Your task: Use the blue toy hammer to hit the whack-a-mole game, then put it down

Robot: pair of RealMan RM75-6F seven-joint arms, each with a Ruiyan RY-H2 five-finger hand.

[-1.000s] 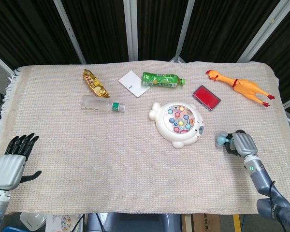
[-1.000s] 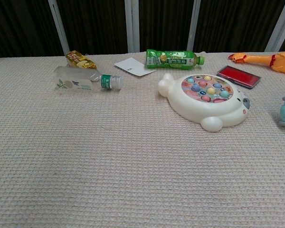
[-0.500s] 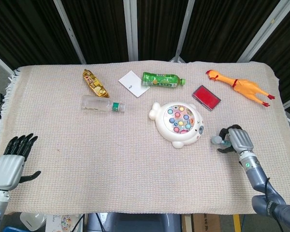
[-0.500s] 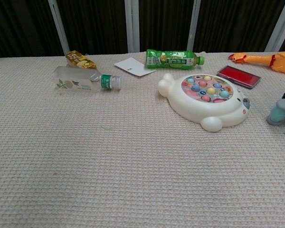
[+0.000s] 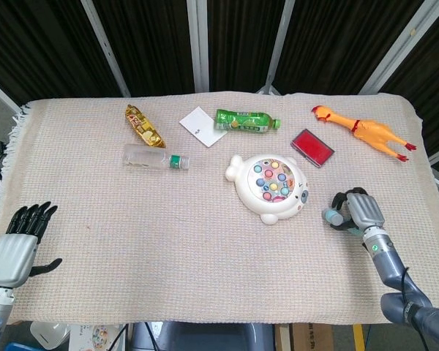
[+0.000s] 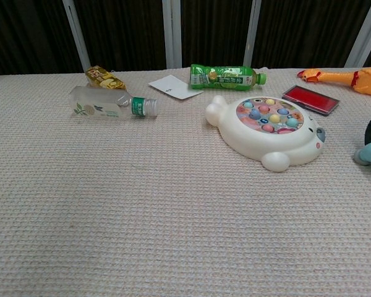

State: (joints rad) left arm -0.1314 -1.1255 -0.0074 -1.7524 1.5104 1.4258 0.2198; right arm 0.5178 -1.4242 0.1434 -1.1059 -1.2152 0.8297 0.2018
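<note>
Right hand [image 5: 357, 211] grips the blue toy hammer [image 5: 334, 217] low over the cloth-covered table [image 5: 205, 241], fingers curled round it; its pale blue head pokes out to the left, just right of the whack-a-mole game [image 5: 270, 187] and apart from it. In the chest view the hammer head [image 6: 368, 154] and some dark fingers show at the right edge. Left hand [image 5: 16, 247] rests at the near left corner, empty, fingers straight and slightly spread.
</note>
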